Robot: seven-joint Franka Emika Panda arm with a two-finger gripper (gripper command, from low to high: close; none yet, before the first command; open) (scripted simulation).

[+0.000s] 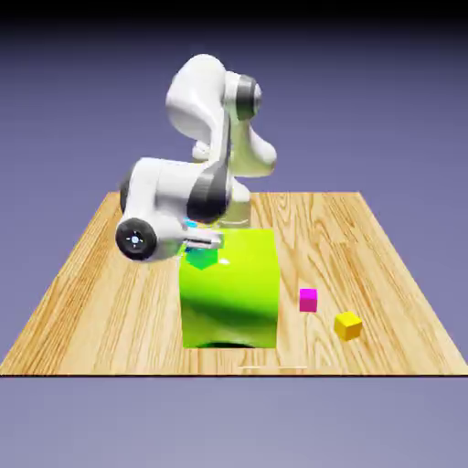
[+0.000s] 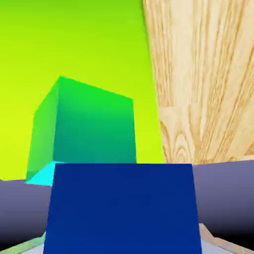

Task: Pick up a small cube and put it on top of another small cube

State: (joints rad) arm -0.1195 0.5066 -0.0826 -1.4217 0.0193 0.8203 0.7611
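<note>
In the hand view a small cube [image 2: 121, 208], dark blue in shadow, fills the space between my grey fingers [image 2: 20, 213], and my gripper [image 2: 121, 233] is shut on it. Just beyond it stands another small cube [image 2: 84, 129], teal-cyan with greenish shaded faces. That cube rests on the lime-green surface. In the exterior view my gripper [image 1: 196, 239] hovers low over the huge lime-green cube's top, close above the teal cube [image 1: 201, 259]. A sliver of sky blue [image 1: 190, 224] shows under the hand; most of the held cube is hidden by the arm.
The huge lime-green cube [image 1: 233, 292] stands mid-table, and its top fills the hand view's left [image 2: 74, 39]. A magenta cube [image 1: 308, 299] and a yellow cube [image 1: 347, 325] lie on the wooden table [image 1: 101, 292] at the exterior view's right.
</note>
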